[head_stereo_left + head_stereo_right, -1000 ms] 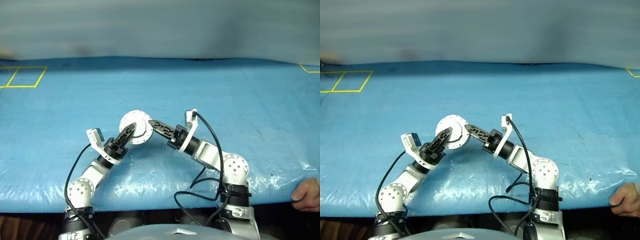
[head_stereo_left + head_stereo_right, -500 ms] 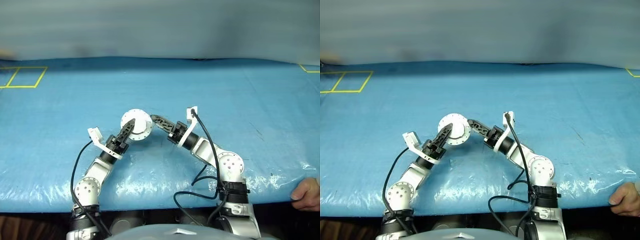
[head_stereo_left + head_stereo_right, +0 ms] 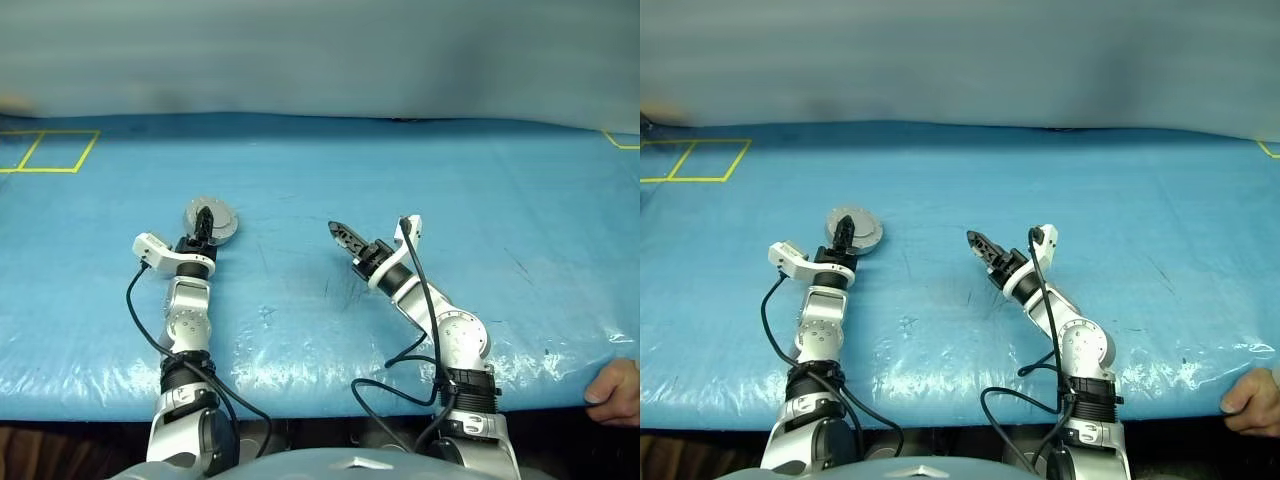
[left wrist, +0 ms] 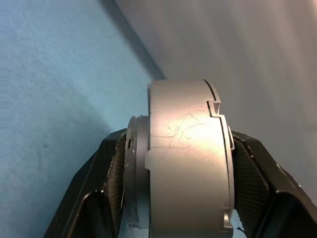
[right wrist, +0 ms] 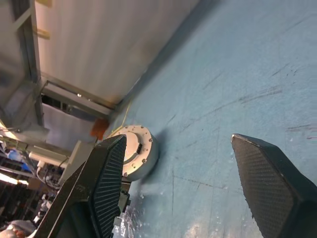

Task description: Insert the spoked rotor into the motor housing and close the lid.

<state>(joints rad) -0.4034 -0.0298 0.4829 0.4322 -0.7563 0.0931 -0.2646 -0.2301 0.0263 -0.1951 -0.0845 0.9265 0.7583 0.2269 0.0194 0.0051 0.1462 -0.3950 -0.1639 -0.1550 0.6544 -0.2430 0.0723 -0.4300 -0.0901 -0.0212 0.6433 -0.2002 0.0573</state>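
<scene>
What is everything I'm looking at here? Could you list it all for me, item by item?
motor housing: one, silver-grey, round, closed up, on the left part of the table, gripped by its flat faces in the left claw.
table: one, covered with a blue plastic sheet, spanning the whole scene.
yellow tape squares: two side by side, yellow outlines, far left corner of the table; another bit of yellow tape at the far right edge.
wall: one, grey, behind the table.
person's hand: one, resting on the near right edge of the table.
left claw: one, black fingers, shut on the housing.
right claw: one, black fingers, open and holding nothing, over the middle of the table.
</scene>
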